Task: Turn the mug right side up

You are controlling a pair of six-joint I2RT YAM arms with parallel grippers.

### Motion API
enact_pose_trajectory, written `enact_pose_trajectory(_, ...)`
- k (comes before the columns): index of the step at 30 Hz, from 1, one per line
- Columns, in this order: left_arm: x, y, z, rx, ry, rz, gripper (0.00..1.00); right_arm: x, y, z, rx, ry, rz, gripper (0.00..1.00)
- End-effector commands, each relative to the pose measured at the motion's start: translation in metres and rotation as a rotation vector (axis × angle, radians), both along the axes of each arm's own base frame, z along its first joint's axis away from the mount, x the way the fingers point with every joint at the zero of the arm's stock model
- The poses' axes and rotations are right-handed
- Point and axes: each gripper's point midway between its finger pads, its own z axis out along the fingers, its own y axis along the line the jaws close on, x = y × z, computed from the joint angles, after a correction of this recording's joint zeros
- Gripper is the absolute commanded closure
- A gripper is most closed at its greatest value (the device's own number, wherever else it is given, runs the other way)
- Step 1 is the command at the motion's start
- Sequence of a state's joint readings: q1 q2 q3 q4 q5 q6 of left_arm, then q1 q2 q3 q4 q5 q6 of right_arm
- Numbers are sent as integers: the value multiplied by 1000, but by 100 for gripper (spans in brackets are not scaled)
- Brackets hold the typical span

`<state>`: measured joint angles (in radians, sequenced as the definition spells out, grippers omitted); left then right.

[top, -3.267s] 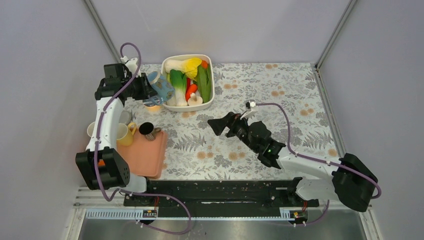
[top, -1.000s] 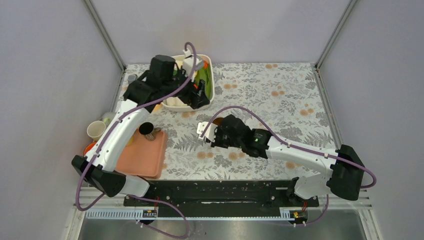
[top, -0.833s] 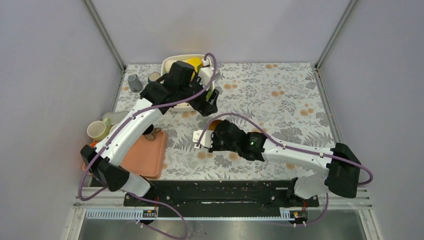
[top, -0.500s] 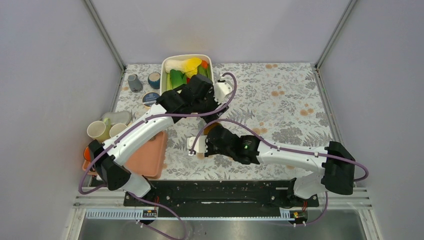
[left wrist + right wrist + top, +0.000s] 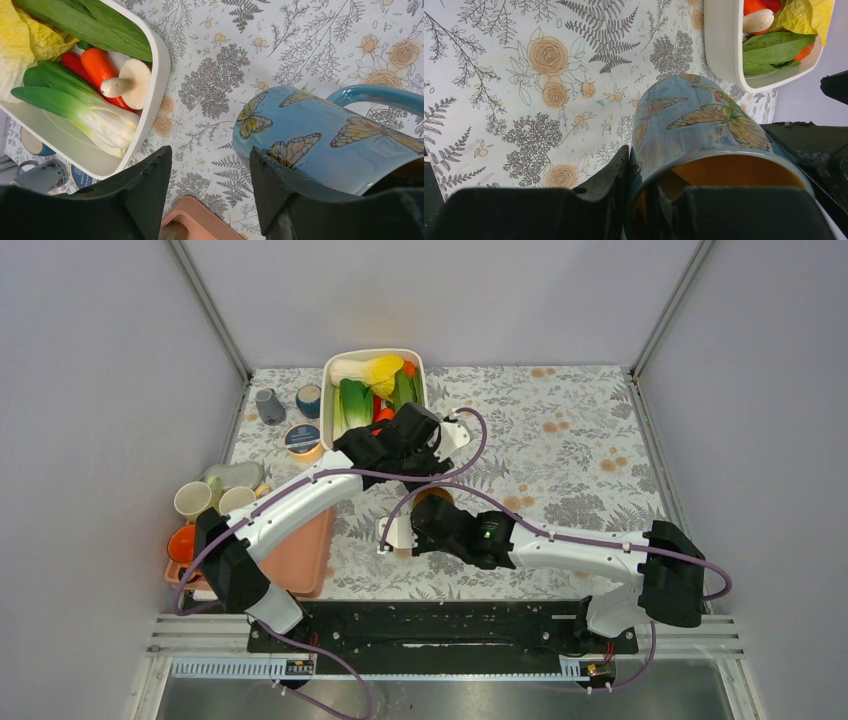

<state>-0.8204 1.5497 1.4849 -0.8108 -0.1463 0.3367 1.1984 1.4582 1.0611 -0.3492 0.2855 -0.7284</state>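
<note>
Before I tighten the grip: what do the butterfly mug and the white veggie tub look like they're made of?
Butterfly mug: looks like glazed ceramic. It is glossy blue outside with printed butterflies and orange inside, and the soft highlights and thick wall suggest glaze. White tub: probably moulded plastic, going by the smooth, semi-matt surface and the rounded rim. Melamine or enamel can't be ruled out.

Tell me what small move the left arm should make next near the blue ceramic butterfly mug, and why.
Probably shift the left gripper sideways until the blue ceramic butterfly mug lies between its open fingers. The mug is tilted, pinched at its rim by the right gripper, and it sits beside one left finger, not in the gap.
</note>
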Motion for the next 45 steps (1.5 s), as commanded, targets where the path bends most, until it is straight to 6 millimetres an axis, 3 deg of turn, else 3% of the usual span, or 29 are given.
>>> enact_pose_trajectory(1, -19, -7, -23, 14, 97, -51, 38, 30, 24, 93, 229, -209, -66, 100)
enact_pose_trajectory(4, -24, -15, -12, -48, 113, -75, 38, 25, 23, 94, 252, -200, -49, 100)
enact_pose_trajectory(8, -26, -18, 14, -117, 110, -74, 40, 1, 17, 104, 353, -178, 70, 100)
enact_pose_trajectory(13, -33, -25, 39, -169, 151, -47, 41, -21, 19, 141, 585, -176, 183, 100)
enact_pose_trajectory(16, -41, -30, 52, -162, 146, -63, 41, -17, 15, 149, 637, -193, 170, 100)
enact_pose_trajectory(23, -42, -24, 46, -95, 93, -54, 38, 1, 14, 149, 584, -222, 97, 100)
enact_pose_trajectory(28, -49, -28, 81, -193, 70, -114, 34, 11, 16, 141, 549, -240, 57, 100)
enact_pose_trajectory(32, -83, -38, 107, -327, 140, -250, 30, 24, 9, 134, 482, -283, -5, 100)
enact_pose_trajectory(35, -94, -38, 104, -333, 171, -286, 27, 29, 2, 137, 468, -307, -44, 100)
enact_pose_trajectory(40, -89, -39, 76, -217, 145, -270, 23, 30, -1, 136, 461, -318, -59, 100)
enact_pose_trajectory(45, -43, -35, 65, -78, -74, -129, 22, 29, 2, 135, 446, -322, -59, 100)
